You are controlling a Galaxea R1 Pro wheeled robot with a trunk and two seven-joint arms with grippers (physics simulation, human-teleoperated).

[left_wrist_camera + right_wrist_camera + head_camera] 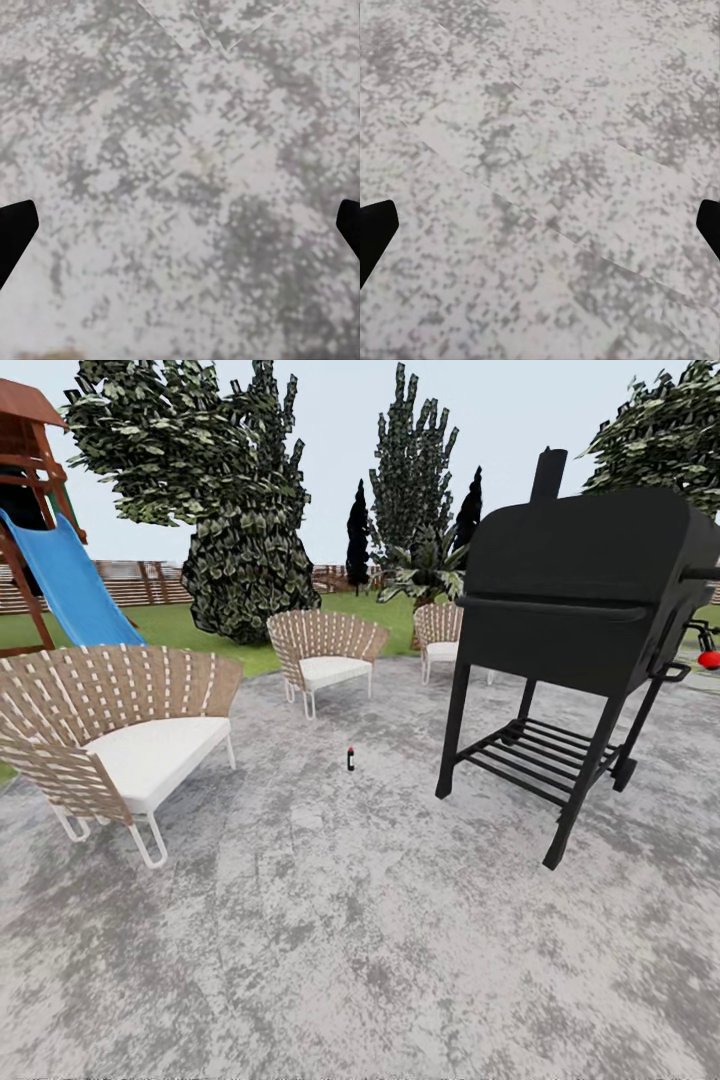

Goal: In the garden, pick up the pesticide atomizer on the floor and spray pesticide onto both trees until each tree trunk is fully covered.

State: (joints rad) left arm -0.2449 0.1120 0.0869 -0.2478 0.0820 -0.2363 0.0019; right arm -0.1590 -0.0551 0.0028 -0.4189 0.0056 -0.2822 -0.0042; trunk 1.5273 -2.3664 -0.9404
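- Spreading across the whole lower head view is a mottled grey stone patio (330, 960), the landmark for everything below.
- Beyond the patio's far edge lies the green lawn (190, 622) of the garden, closed off by a reddish-brown slatted fence (130, 585).
- On the lawn past the patio rise broad leafy trees (215, 480); their trunks are hidden behind foliage and furniture, so the pale columns cannot be made out. Narrow dark cone-shaped trees (358, 530) stand farther back.
- At the patio's right side stands a large black barbecue grill (580, 620) on legs, blocking the view of that side; a small red object (709, 658) beside it is cut off by the frame edge.
- Off the patio's left edge, a wooden play tower with a blue slide (65, 585) is partly cut off.
- On the patio's left sits a woven chair with a white cushion (110, 735); two more woven chairs (325, 650) stand at its far edge.
- Near the patio's middle, between the near chair and the grill, stands the pesticide atomizer (351, 758), a tiny dark bottle with a red top, too small for detail.
- The left gripper (180, 232) hangs over bare patio stone, its dark fingertips (15, 229) spread wide at the frame edges, holding nothing.
- The right gripper (540, 232) likewise hangs over the patio, spread wide and holding nothing.
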